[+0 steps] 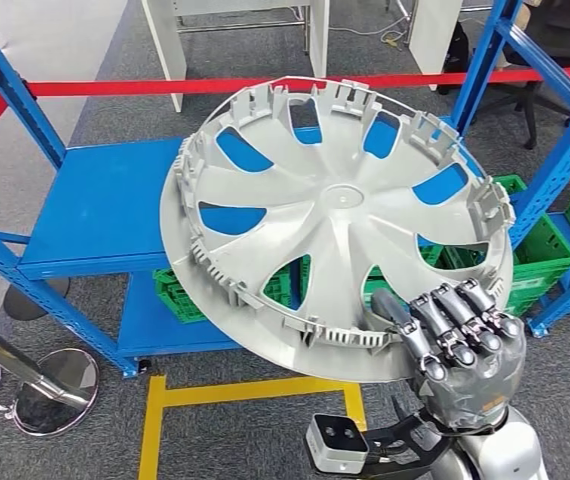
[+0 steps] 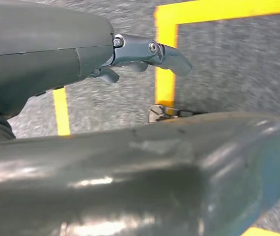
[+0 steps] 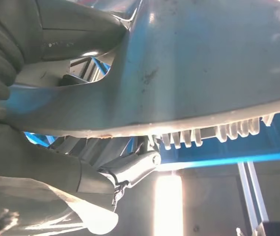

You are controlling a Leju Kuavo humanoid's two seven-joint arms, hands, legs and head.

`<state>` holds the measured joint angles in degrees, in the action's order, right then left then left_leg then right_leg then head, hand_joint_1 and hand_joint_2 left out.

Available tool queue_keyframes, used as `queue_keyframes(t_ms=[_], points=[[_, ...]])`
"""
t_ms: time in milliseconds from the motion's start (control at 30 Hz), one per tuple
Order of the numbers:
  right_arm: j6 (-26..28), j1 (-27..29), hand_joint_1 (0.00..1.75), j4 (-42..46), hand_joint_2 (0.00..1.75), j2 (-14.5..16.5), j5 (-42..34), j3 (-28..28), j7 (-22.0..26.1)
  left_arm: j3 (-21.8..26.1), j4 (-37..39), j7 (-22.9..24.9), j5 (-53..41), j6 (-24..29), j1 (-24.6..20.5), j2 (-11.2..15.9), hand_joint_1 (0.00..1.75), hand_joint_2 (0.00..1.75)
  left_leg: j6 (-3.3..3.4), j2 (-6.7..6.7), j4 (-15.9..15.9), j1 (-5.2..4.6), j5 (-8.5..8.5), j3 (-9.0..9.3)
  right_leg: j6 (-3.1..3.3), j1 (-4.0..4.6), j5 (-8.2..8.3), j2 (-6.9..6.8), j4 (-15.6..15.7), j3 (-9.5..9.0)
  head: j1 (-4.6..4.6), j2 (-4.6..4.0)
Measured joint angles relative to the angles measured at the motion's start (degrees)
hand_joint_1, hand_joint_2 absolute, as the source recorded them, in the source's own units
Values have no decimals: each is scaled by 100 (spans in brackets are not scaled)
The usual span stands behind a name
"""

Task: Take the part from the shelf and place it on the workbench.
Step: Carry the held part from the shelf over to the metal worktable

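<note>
Evidently we hold the silver wheel cover by its near rim in our right hand, fingers curled over the edge, keeping it lifted clear of the blue shelf for carrying.

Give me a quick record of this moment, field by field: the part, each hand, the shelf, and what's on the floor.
part: silver wheel cover, inner side up, tilted, held in the air in front of the shelf
right hand: right hand grips the cover's near rim
left hand: left hand hangs over the carpet, holding nothing, fingers apart
shelf: blue shelf behind the cover, green crates low down
floor: grey carpet, yellow tape
</note>
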<state>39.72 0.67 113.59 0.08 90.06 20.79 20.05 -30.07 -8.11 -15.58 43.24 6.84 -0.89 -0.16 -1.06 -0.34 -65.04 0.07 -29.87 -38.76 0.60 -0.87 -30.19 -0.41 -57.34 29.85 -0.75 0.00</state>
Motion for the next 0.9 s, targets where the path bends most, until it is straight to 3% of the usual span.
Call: queue_keyframes(t_ms=[33,67,100,133,200,267,300,333,400,433,467,533,567,600,667,700,733,767,833,900], points=[[-1,17,175,29,175,0,-1,0,9,40,1,56,33,25,-1,9,0,0,-21,2,-379,7,-280,-71,16,7,69,-9,-6,66,-8,0],[-1,36,175,56,175,-1,-1,-1,21,75,1,90,56,44,-1,19,0,0,-34,4,-718,13,-452,-114,17,15,135,-18,-14,137,-11,0],[-1,58,175,80,175,-1,-1,-2,39,103,1,121,79,58,-2,30,0,0,-36,5,-934,16,-485,-94,18,24,203,-26,-27,219,-10,0],[-1,83,175,110,175,-1,-1,-5,66,128,1,152,98,78,-3,46,0,0,-28,6,-982,17,-406,3,18,34,268,-33,-45,316,-10,0],[-1,136,175,173,175,-1,-1,-24,113,178,1,202,123,119,-5,89,0,0,26,6,-471,12,-102,478,9,54,380,-38,-73,488,-11,0],[-1,188,175,247,175,-1,-1,-65,126,210,1,230,122,142,-18,137,0,0,105,6,413,-10,-68,1074,-28,75,481,-43,-87,594,-8,0],[0,209,175,283,175,-1,-1,-92,122,216,1,235,113,143,-28,154,0,0,135,5,721,-29,-116,1250,-57,76,536,-54,-84,622,-5,0],[1,225,175,318,175,-1,-2,-121,120,217,1,235,100,143,-35,167,0,0,158,4,899,-52,-162,1328,-92,67,595,-65,-71,641,-5,0],[1,248,175,383,175,-2,-3,-183,134,217,1,229,73,143,-37,175,0,0,200,16,987,-67,-63,1266,-163,44,684,-68,-39,672,-8,0],[1,258,175,412,175,-3,-3,-213,146,216,1,225,63,143,-38,176,0,0,233,28,1013,-61,13,1209,-195,37,610,-47,-70,710,-4,0],[0,269,175,439,175,-5,-3,-239,155,216,1,223,53,143,-40,175,0,0,268,42,1037,-49,96,1137,-224,33,417,-21,-196,774,7,0],[0,296,175,476,175,-8,-3,-282,160,214,1,219,13,152,-50,171,0,0,319,61,1036,-41,247,959,-271,23,-207,16,-792,938,28,0],[0,315,175,492,175,-9,-3,-302,172,210,1,218,-17,161,-52,169,0,0,326,66,1023,-43,322,857,-290,20,-444,20,-1174,1001,33,0],[-1,341,175,511,175,-10,-3,-329,194,205,1,218,-55,169,-53,164,0,0,324,68,1006,-45,395,749,-307,20,-533,20,-1488,1012,33,0],[0,404,175,556,175,-12,-3,-385,242,185,1,222,-136,177,-51,150,0,0,303,72,954,-43,528,530,-329,18,-300,20,-1625,811,33,0],[0,433,175,584,175,-12,-3,-411,257,167,1,232,-183,183,-50,142,0,0,286,72,915,-38,583,428,-335,15,-128,19,-1412,578,34,0],[0,456,175,613,175,-11,-3,-433,279,140,1,248,-225,197,-50,139,0,0,261,70,866,-37,630,333,-338,12,-57,19,-1034,258,36,0],[0,481,175,645,175,-5,-2,-456,315,109,1,265,-260,219,-50,138,0,0,236,67,806,-40,669,254,-325,14,-97,24,-575,-86,34,0],[1,560,175,707,175,18,-2,-507,392,52,2,288,-301,269,-46,141,0,0,177,62,724,-50,763,146,-259,30,-309,35,65,-477,40,0],[1,642,175,743,175,40,-2,-549,412,19,7,290,-314,298,-35,150,0,0,115,56,708,-41,848,97,-150,39,-329,29,172,-450,48,0]])
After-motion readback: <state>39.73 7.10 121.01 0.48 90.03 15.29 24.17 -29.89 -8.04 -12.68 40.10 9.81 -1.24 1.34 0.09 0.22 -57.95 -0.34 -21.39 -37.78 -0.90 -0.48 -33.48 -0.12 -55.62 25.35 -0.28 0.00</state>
